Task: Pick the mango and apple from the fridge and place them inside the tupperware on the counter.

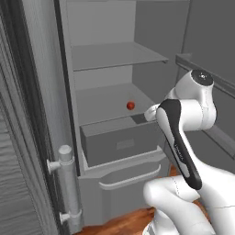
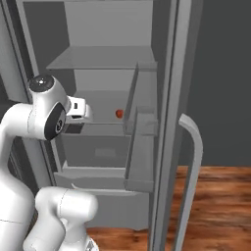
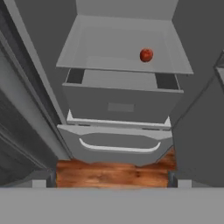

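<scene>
The fridge (image 1: 114,57) stands open in front of me, with a light grey interior and flat shelves. On its lowest shelf lies the apple (image 1: 131,105) (image 2: 118,113) (image 3: 146,55), small, round and red, towards the right side. My gripper (image 3: 112,178) hangs in front of the fridge, well short of the apple and above the floor. It is open, its fingertips (image 3: 52,177) far apart with nothing between them. The mango, the tupperware and the counter are out of view.
A boxy grey drawer (image 1: 121,142) (image 3: 120,105) sits under the apple's shelf, with a lower pull-out bin (image 3: 118,142) beneath it. The open fridge door (image 2: 142,147), with bins and a curved handle (image 2: 193,147), stands to the right. Below is a wooden floor (image 3: 111,173).
</scene>
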Controlling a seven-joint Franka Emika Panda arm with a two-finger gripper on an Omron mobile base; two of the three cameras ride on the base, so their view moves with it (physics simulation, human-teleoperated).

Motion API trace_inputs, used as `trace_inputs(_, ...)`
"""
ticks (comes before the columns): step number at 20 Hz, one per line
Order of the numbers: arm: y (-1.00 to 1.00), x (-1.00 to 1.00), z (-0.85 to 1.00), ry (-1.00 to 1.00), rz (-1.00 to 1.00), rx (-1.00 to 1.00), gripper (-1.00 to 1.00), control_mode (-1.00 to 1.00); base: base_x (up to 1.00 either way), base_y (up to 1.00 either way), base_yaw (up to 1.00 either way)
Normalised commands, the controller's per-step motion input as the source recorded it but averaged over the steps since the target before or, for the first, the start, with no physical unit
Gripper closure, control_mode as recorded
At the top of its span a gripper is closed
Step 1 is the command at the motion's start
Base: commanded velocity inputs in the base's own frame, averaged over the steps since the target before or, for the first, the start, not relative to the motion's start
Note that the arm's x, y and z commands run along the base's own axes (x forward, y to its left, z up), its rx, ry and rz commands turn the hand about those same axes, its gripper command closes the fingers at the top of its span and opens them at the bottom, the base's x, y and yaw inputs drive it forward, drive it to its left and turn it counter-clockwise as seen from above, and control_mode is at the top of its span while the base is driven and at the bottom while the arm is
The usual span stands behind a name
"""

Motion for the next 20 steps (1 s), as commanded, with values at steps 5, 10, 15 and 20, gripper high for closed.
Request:
trace_inputs(5, 0.0, 0.0, 0.0, 0.0, 0.0, 0.0, -1.0, 1.0, 0.55, 0.16, -0.04)
trace_inputs(10, 0.0, 0.0, 0.0, 0.0, 0.0, 0.0, -1.0, 1.0, 0.23, 0.11, -0.06)
trace_inputs(15, 0.0, 0.0, -0.3, 0.0, -0.06, -0.01, -1.0, -1.0, 0.0, 0.01, -0.04)
trace_inputs(20, 0.0, 0.18, -0.45, -0.04, -0.14, -0.04, -1.0, -1.0, 0.0, 0.0, 0.0)
